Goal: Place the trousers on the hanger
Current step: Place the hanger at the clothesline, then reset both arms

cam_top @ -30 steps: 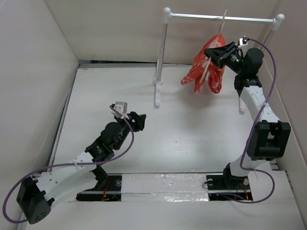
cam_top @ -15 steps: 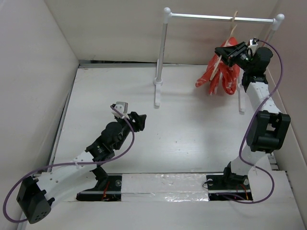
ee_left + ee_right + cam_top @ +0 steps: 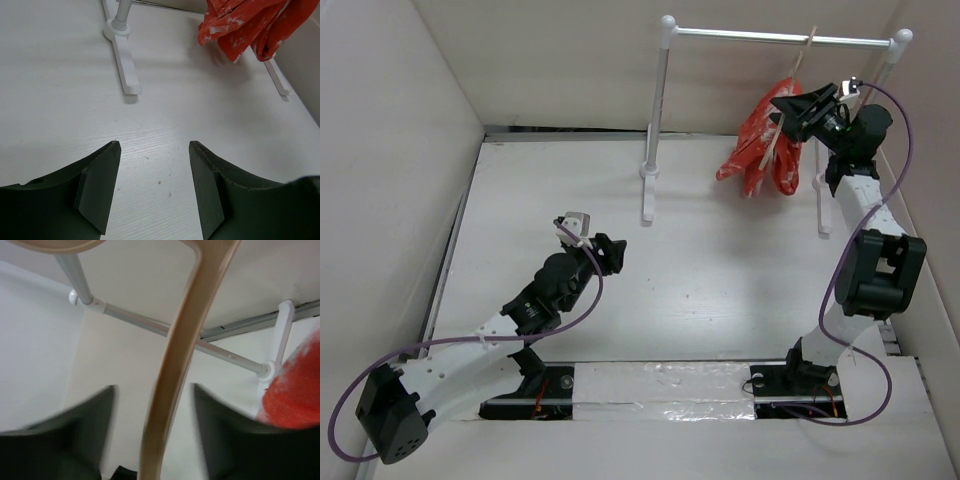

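Trousers (image 3: 765, 140) on hanger (image 3: 807, 50); hanger hung at right end of rail stand (image 3: 740, 36), back-right of table (image 3: 720, 280).

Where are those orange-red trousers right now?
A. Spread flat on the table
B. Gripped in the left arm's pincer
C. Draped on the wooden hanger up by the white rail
C: the trousers dangle from the hanger, whose top reaches the white rail, while the left pincer is open with nothing in it.
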`<state>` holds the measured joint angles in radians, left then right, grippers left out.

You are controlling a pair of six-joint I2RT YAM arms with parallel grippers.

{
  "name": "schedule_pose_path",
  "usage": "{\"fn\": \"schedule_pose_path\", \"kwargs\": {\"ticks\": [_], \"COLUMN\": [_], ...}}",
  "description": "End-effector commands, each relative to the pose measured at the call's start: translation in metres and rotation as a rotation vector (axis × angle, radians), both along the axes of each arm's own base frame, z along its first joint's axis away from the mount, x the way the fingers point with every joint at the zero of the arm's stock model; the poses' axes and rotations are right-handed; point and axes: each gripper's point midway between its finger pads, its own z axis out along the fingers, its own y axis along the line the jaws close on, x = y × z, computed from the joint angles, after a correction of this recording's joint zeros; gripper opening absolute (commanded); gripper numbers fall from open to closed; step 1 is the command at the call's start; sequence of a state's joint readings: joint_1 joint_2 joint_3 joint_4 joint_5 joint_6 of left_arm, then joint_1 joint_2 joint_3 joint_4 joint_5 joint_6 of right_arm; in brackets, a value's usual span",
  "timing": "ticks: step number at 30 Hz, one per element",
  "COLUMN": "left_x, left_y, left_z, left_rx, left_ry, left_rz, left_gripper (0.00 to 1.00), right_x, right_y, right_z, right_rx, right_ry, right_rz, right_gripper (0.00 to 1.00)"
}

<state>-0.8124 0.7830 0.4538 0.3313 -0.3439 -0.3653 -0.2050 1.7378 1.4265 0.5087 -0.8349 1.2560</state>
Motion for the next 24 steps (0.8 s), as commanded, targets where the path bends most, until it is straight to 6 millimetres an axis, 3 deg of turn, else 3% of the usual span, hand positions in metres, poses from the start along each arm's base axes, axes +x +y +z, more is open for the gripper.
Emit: {"fn": "schedule_pose_path", "kwargs": {"ticks": [1, 2, 7, 8, 10, 12, 13, 15, 18, 20, 22, 24], "left_x": [0.001, 0.000, 0.001, 0.001, 0.000, -0.001, -0.001, -0.003, -0.004, -0.007, -0.010, -0.012], "left_y": [-0.002, -0.002, -0.002, -0.002, -0.002, -0.002, -0.003, -0.005, -0.003, -0.001, 0.001, 0.005], "left_z": [0.032, 0.032, 0.030, 0.032, 0.034, 0.033, 0.032, 0.035, 0.035, 0.042, 0.040, 0.047], "left_rx": [-0.050, -0.051, -0.046, -0.046, -0.053, -0.051, -0.046, -0.047, -0.057, -0.078, -0.089, -0.112], "left_ry": [-0.064, -0.062, -0.060, -0.058, -0.064, -0.073, -0.072, -0.072, -0.082, -0.096, -0.106, -0.137], "left_rz": [-0.002, -0.002, -0.001, -0.001, -0.007, -0.012, -0.018, -0.034, -0.032, -0.038, -0.039, -0.033], "left_gripper": [0.54, 0.55, 0.57, 0.57, 0.58, 0.58, 0.59, 0.59, 0.60, 0.60, 0.60, 0.61], "right_x": [-0.011, -0.012, -0.018, -0.018, -0.031, -0.037, -0.053, -0.066, -0.104, -0.138, -0.163, -0.200], "right_y": [-0.009, -0.015, -0.031, -0.041, -0.045, -0.068, -0.070, -0.080, -0.074, -0.051, -0.025, -0.008], "right_z": [0.028, 0.031, 0.029, 0.026, 0.033, 0.026, 0.042, 0.051, 0.065, 0.069, 0.064, 0.050], "right_rx": [-0.122, -0.135, -0.249, -0.255, -0.285, -0.294, -0.303, -0.304, -0.315, -0.335, -0.358, -0.390], "right_ry": [-0.157, -0.139, -0.144, -0.113, -0.135, -0.093, -0.131, -0.157, -0.227, -0.300, -0.350, -0.382], "right_rz": [-0.026, -0.048, -0.127, -0.179, -0.247, -0.367, -0.416, -0.521, -0.569, -0.529, -0.462, -0.436], "right_gripper": [0.85, 1.00, 1.00, 1.00, 1.00, 1.00, 1.00, 1.00, 1.00, 1.00, 1.00, 1.00]}}
